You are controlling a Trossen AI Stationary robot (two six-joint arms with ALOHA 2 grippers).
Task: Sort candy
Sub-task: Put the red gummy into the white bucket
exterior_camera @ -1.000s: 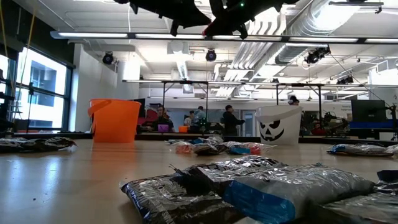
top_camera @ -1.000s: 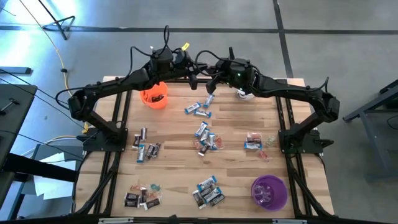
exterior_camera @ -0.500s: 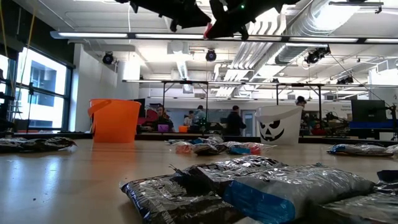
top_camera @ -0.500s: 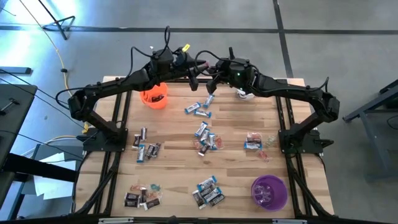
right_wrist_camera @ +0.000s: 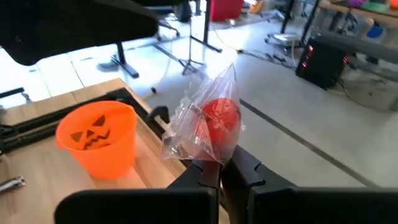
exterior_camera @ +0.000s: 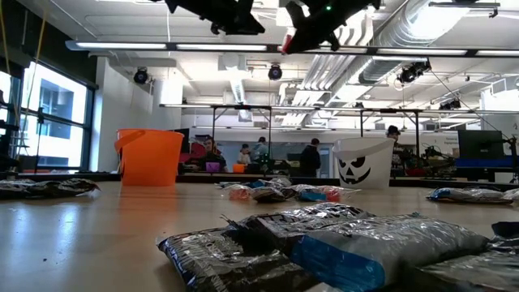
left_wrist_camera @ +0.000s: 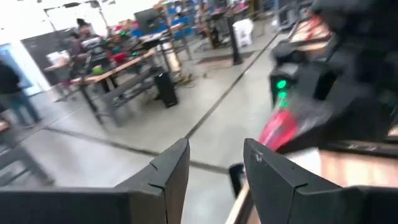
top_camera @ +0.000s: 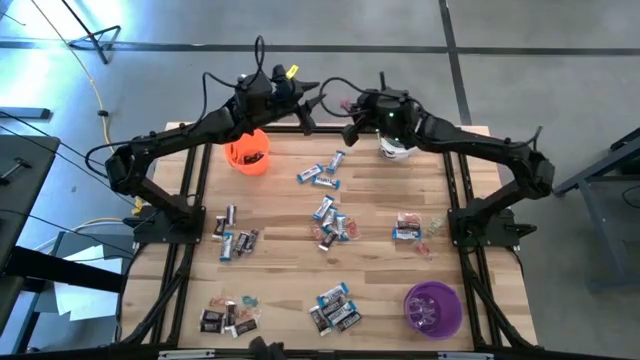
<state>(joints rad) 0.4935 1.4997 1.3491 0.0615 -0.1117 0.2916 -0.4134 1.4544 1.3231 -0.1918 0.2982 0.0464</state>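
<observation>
Risk first, biggest down. Could collide: left arm (top_camera: 180, 140) and right arm (top_camera: 480, 150) raised nose to nose over the tabletop's (top_camera: 290, 290) far edge, wrists near each other, so any careless swing likely to clip. Could miss a cup: carried high, between orange cup (top_camera: 247, 153) and white cup (top_camera: 397, 150), with little to say which is meant. Could drop the red candy (right_wrist_camera: 219, 118): pinched by the right gripper (right_wrist_camera: 219, 167) only through a loose clear wrapper, most of it standing free above the pressed-together fingers; likely to slide out on a quick move and, hanging about the far edge, land on the floor. No help from the left gripper (left_wrist_camera: 214, 165), spread and holding nothing, just beside.

Count, largest down:
- One tabletop.
- Two arms.
- Three cups: orange, white, purple cup (top_camera: 432, 308) at the near right corner.
- About six loose clusters of candy (top_camera: 330, 220) lying on the wood; single pieces too small to total.
- One piece aloft.
</observation>
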